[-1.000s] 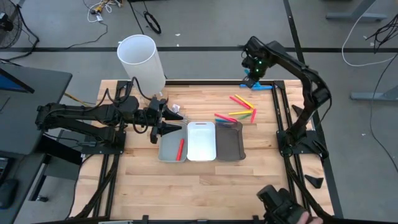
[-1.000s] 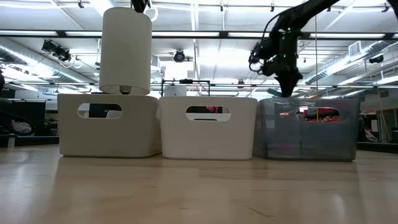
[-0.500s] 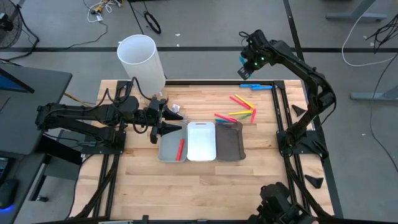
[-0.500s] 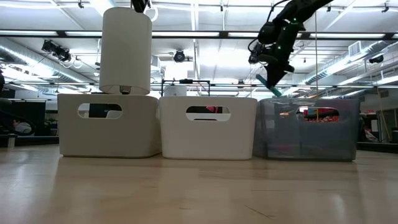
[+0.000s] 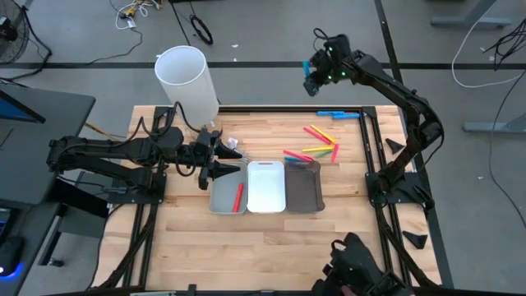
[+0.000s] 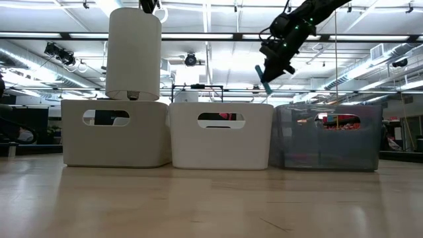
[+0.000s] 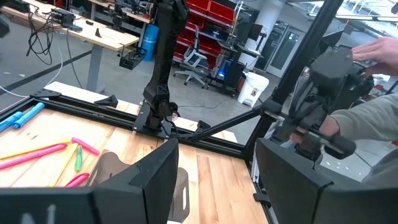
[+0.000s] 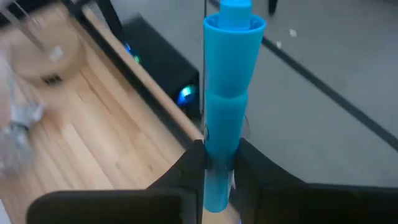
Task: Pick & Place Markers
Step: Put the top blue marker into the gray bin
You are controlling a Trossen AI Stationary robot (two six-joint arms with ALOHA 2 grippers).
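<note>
My right gripper [image 5: 313, 67] hangs high over the table's far edge, slanting down, shut on a blue marker [image 8: 225, 93] that also shows in the low view [image 6: 266, 82]. Another blue marker [image 5: 337, 113] lies at the far edge. Pink, yellow and green markers [image 5: 317, 141] lie loose on the wood behind the dark tray [image 5: 302, 191]. One red marker [image 5: 239, 196] lies in the grey tray [image 5: 222, 197], beside the white tray [image 5: 265, 187]. My left gripper [image 5: 228, 161] waits open and level by the grey tray's far left corner, holding nothing. My right gripper pinches the blue marker's barrel [image 8: 214, 163] between its two fingers [image 8: 190, 167]. The marker lies across the fingers, held at their tips. It hangs slanting down below the gripper, lifted clear of the table.
A tall white cylinder [image 5: 187, 76] stands at the far left corner, behind my left arm. Black frame rails [image 5: 371, 140] run along the table's right and far edges. A person's hand [image 7: 380, 47] shows at the front edge, toward the right. Bare wood [image 5: 263, 247] lies in front of the trays.
My right gripper has risen from the table's far edge and swung toward the far left. It has tipped from pointing steeply down to a slant. The blue marker has gone up with it, lifted clear of the table.
</note>
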